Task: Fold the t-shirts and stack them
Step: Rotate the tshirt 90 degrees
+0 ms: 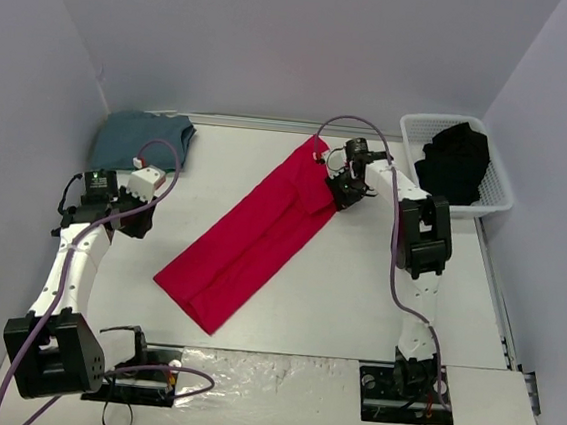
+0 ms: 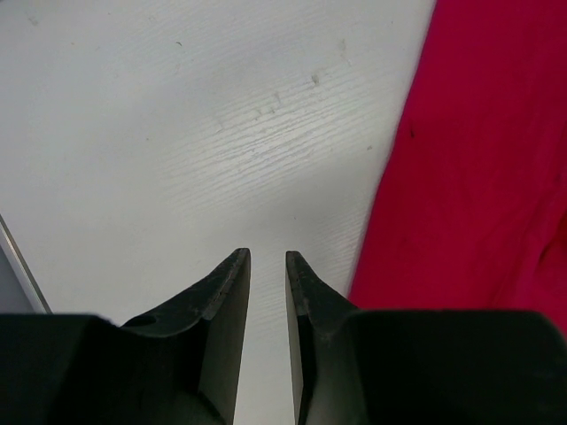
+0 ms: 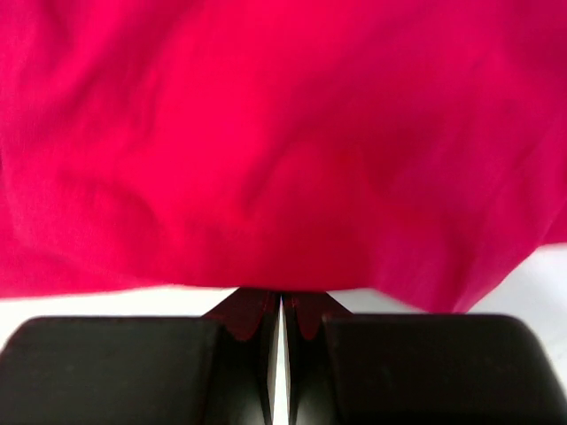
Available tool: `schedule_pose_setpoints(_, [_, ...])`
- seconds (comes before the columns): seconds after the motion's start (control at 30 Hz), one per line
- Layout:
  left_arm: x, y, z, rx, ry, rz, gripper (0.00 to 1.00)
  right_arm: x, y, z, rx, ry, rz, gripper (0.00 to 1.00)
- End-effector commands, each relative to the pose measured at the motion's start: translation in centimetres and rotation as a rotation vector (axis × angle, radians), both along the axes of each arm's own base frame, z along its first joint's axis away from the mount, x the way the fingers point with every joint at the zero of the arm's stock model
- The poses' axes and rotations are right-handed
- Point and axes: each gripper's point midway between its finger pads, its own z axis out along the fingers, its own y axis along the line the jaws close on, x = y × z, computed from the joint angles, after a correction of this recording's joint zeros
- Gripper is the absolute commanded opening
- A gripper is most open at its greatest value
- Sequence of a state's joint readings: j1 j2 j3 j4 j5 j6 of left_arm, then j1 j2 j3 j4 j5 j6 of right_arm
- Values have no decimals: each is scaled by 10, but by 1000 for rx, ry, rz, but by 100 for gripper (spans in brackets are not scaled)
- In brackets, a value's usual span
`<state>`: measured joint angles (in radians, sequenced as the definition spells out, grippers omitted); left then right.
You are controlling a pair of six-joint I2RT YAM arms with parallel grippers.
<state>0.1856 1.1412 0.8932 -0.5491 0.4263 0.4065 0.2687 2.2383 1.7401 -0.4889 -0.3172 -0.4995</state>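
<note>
On the white tabletop (image 1: 354, 310) the red t-shirt (image 1: 245, 244) lies as a long diagonal band, the blue-grey t-shirt (image 1: 135, 138) sits at the far left corner, the black t-shirt (image 1: 456, 161) is bunched in the basket (image 1: 502, 188), the right pincer (image 3: 281, 301) is clamped on the red t-shirt's far end, which hides its tips, and the left pincer (image 2: 267, 257) stands slightly apart, empty.

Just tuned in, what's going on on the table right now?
The right gripper has its fingers closed on the far end of the red t-shirt, which lies folded into a long strip diagonally across the table. The left gripper hovers over bare table beside the strip, fingers slightly apart and empty. The blue-grey t-shirt lies folded in the far left corner; the black t-shirt sits bunched in the basket.
</note>
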Motion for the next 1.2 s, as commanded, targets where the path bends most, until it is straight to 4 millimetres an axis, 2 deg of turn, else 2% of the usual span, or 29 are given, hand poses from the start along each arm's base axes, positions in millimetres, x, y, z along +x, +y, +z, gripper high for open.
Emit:
schedule_pose_setpoints(0.0, [0,-2,3,-22,1,-5,22,-1,1,-29,-25,87,16,0])
schedule_pose_setpoints(0.1, [0,-2,0,-21,11,-6,22,11,10,-36,-7,99,20,0])
schedule_pose_setpoints(0.13, [1,-1,-1,-18,12,-3,22,29,18,-23,18,53,25,0])
schedule_pose_setpoints(0.17, [1,-1,-2,-16,15,-3,22,34,22,-34,21,64,28,0])
schedule_pose_setpoints(0.2, [1,0,-4,-16,21,-2,22,38,28,-34,30,65,34,0])
schedule_pose_setpoints(0.23, [1,1,-5,-10,25,2,22,56,38,-30,49,26,38,0])
schedule_pose_setpoints(0.3, [1,2,-7,-8,36,3,22,70,51,-27,58,-12,52,0])
schedule_pose_setpoints(0.33, [0,2,-9,-6,42,5,22,85,60,-21,67,-63,62,0])
schedule_pose_setpoints(0.43, [0,4,-10,-3,49,9,22,105,80,-12,51,-157,97,0])
schedule_pose_setpoints(0.47, [0,5,-11,1,54,13,22,120,87,0,57,-230,103,0])
schedule_pose_setpoints(0.5, [1,5,-12,2,61,15,22,124,92,10,55,-270,106,0])
schedule_pose_setpoints(0.63, [0,7,-16,8,77,19,22,148,90,26,26,-402,68,0])
schedule_pose_setpoints(0.73, [0,6,-17,4,78,18,22,155,77,37,-24,-442,25,0])
schedule_pose_setpoints(0.83, [1,4,-16,-8,76,9,22,157,62,58,-73,-487,-39,0])
schedule_pose_setpoints(0.87, [2,2,-13,-13,70,4,22,150,55,54,-88,-468,-61,0])
schedule_pose_setpoints(0.9, [1,1,-12,-16,69,-2,22,148,53,84,-71,-506,-78,0])
schedule_pose_setpoints(0.97, [-2,-4,-8,-32,67,-26,17,140,48,109,-53,-533,-97,0])
schedule_pose_setpoints(1.0, [-2,-7,-7,-44,63,-40,15,125,45,132,-40,-545,-99,0])
schedule_pose_setpoints(1.03, [-3,-8,-6,-50,64,-45,14,117,43,142,-32,-545,-99,0])
schedule_pose_setpoints(1.07, [-5,-9,-8,-54,72,-52,13,103,39,182,-8,-592,-99,0])
schedule_pose_setpoints(1.1, [-5,-12,-7,-64,72,-65,13,80,35,167,-17,-527,-68,0])
schedule_pose_setpoints(1.13, [-7,-14,-10,-71,84,-72,13,65,32,169,-15,-508,-49,0])
schedule_pose_setpoints(1.17, [-8,-15,-11,-77,90,-79,14,45,28,198,5,-536,-18,0])
